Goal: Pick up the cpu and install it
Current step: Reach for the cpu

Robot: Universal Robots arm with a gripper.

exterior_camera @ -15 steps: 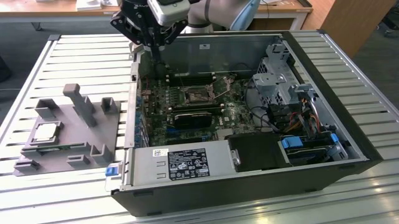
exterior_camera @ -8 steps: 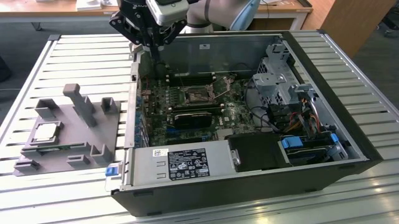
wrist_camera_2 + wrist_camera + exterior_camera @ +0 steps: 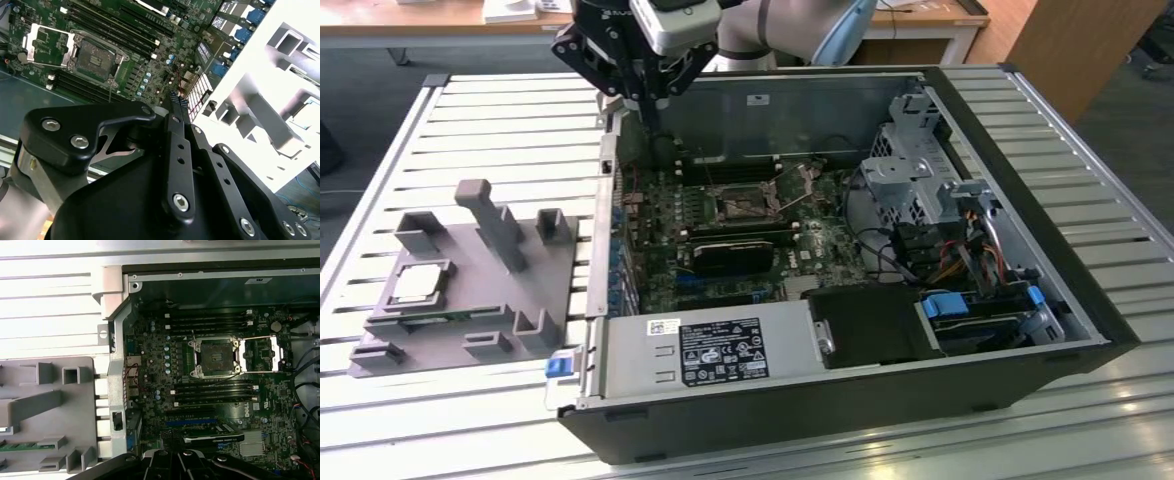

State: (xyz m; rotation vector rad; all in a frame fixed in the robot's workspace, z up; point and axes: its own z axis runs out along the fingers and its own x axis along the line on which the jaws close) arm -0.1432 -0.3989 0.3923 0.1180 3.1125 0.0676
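The cpu, a small silvery square chip with a pale rim, lies flat on the grey plastic tray at the exterior view's left, outside the computer case. My gripper hangs over the case's rear left corner, well away from the cpu, fingers pointing down, shut and holding nothing. Its fingertips meet in the second wrist view. The black socket on the motherboard sits uncovered, and its metal frame is swung open beside the socket.
The open computer case lies on a slatted metal table. Inside are a drive cage, cables, a power supply and a dark card. Upright posts rise from the tray.
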